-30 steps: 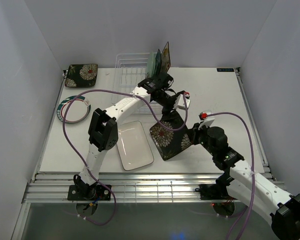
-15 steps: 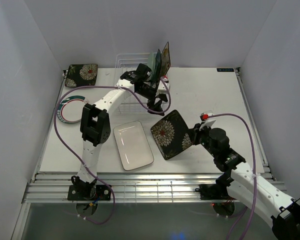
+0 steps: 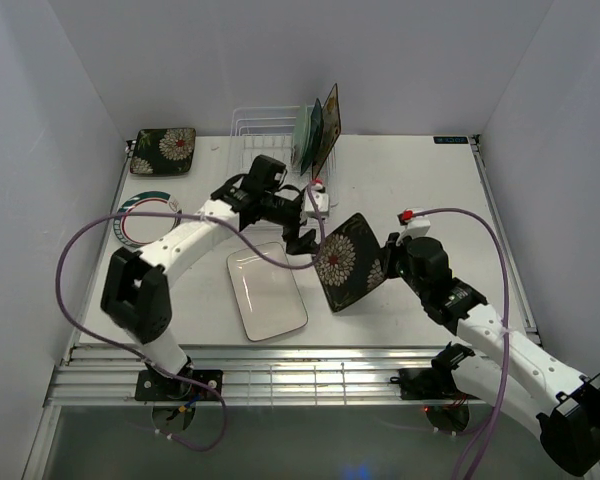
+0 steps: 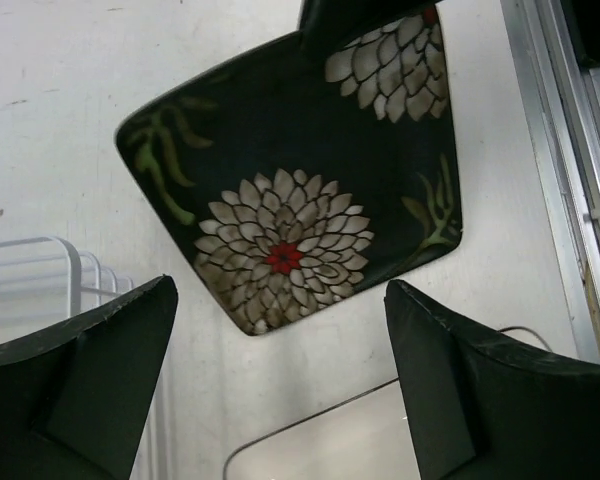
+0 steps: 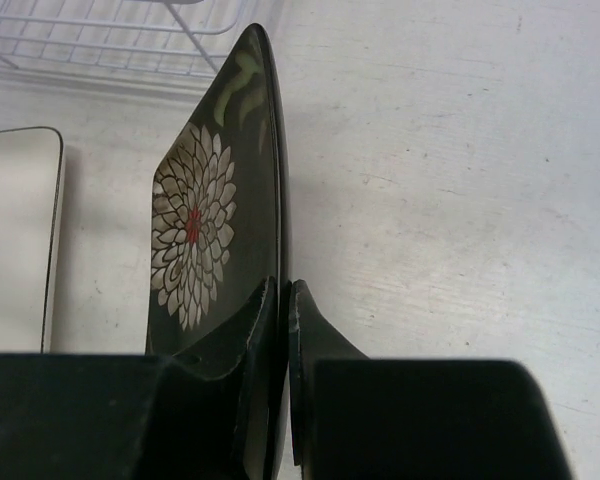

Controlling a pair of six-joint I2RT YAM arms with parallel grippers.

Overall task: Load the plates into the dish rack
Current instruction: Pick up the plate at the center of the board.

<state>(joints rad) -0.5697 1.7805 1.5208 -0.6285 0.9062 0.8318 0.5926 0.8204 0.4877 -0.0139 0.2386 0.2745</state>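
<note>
Dark square floral plate (image 3: 345,262) just right of centre in the top view, tipped up on edge and turned like a diamond: one corner toward the bottom of the frame, the opposite corner toward the top, flowered face toward the left. Pinched at its right-hand corner by the right gripper (image 5: 283,290), jaws narrow and pressed against both faces of the rim. Seen nearly edge-on in the right wrist view, with the thin edge running from the jaws up the frame toward the dish rack (image 3: 255,130). Cannot tell whether the lowest corner touches the table (image 3: 430,190). Left gripper (image 4: 281,285) just left of the plate at frame centre, spread wide and holding nothing, facing the flowered side with the red-centred bloom framed between its two fingers. White rectangular plate (image 3: 268,292) flat on the table at lower centre-left, long axis nearly up and down the frame with the top leaning slightly left. Second dark floral plate (image 3: 164,150) flat in the upper left corner of the table. Round green-rimmed plate (image 3: 140,222) flat at the left edge, crossed by a purple cable (image 3: 90,240). Rack at upper centre against the back edge, with three upright plates (image 3: 315,135) slotted at its right end, leaning slightly right.
</note>
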